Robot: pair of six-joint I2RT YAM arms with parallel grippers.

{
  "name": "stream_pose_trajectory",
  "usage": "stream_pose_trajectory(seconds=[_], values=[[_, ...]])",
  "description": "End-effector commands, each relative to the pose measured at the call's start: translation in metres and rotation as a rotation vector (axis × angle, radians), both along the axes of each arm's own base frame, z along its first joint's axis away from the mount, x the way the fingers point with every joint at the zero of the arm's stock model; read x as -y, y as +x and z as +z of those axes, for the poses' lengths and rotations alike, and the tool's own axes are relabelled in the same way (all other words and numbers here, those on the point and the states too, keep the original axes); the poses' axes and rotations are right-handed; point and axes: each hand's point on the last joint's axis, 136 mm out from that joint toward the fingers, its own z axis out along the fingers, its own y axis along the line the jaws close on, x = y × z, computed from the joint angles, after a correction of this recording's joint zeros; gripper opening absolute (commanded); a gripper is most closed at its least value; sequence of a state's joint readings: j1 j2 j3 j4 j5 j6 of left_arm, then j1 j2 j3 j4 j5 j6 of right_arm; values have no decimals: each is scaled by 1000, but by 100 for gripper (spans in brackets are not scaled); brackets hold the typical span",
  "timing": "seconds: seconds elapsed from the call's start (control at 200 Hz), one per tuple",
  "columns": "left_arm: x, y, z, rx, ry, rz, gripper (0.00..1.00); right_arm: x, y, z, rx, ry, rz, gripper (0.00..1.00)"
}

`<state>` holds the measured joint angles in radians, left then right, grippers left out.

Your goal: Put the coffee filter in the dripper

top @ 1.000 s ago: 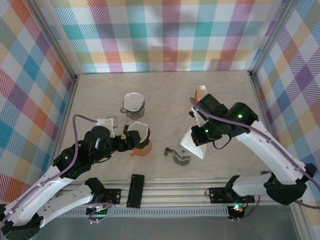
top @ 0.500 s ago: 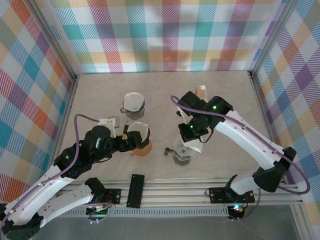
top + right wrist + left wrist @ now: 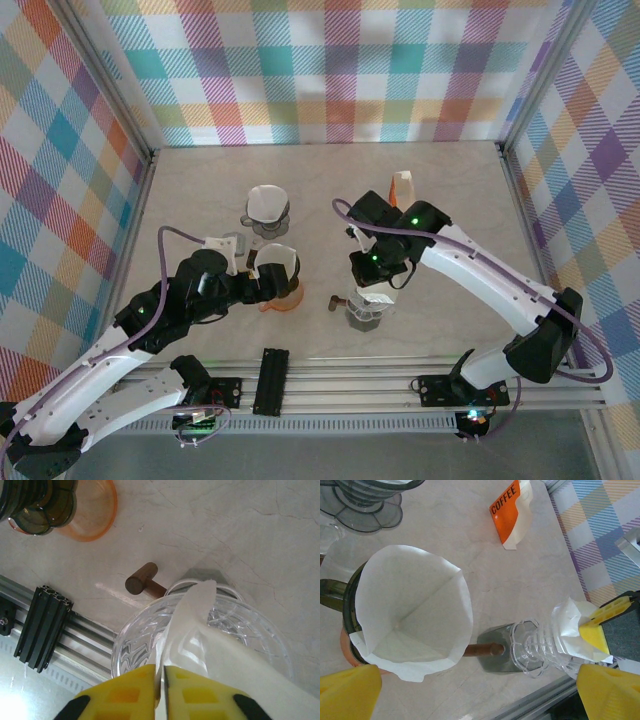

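- right end effector (image 3: 160, 674): fingers all but together, clamped on the folded coffee filter (image 3: 200, 625); just a thin strip of paper between the pads.
- filter runs forward from the fingertips into the mouth of the clear dripper (image 3: 142, 630), directly under the end effector. Its tip reaches the far rim and a wide flap overhangs the rim on the near side.
- paper looks folded flat, not opened into a cone or lying against the wall.
- dripper's wooden handle (image 3: 141, 579) sticks out just beyond the rim; dripper stands upright on a grey pot.
- left end effector (image 3: 477, 687): fingers wide apart, holding nothing. Right ahead of it, a second filter (image 3: 410, 610) sits opened in the orange-based dripper (image 3: 346, 647).
- coffee packet (image 3: 509, 510) lies farther out, well apart from both.
- progress, my read: filter delivered to the dripper and partly in, not seated. Left to do: let go, back out, and get the paper settled down inside.
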<state>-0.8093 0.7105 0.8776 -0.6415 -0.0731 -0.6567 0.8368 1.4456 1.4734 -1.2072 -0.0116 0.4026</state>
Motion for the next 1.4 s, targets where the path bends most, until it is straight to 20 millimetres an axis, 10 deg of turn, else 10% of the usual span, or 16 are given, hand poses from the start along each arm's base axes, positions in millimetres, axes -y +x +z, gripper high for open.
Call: stream_pose_trajectory(seconds=[0.0,0.48,0.865,1.395], values=[[6,1,9,32,-22,-27,100,-3,2,-2,14,12,-10,20],[35,6,17,-10,-37,-112,100,0,10,25,154,116,-45,68],[97,7,8,-73,10,-258,74,52,9,37,345,76,-149,72],[126,8,-15,-104,80,-278,82,86,-24,12,380,198,-218,75]])
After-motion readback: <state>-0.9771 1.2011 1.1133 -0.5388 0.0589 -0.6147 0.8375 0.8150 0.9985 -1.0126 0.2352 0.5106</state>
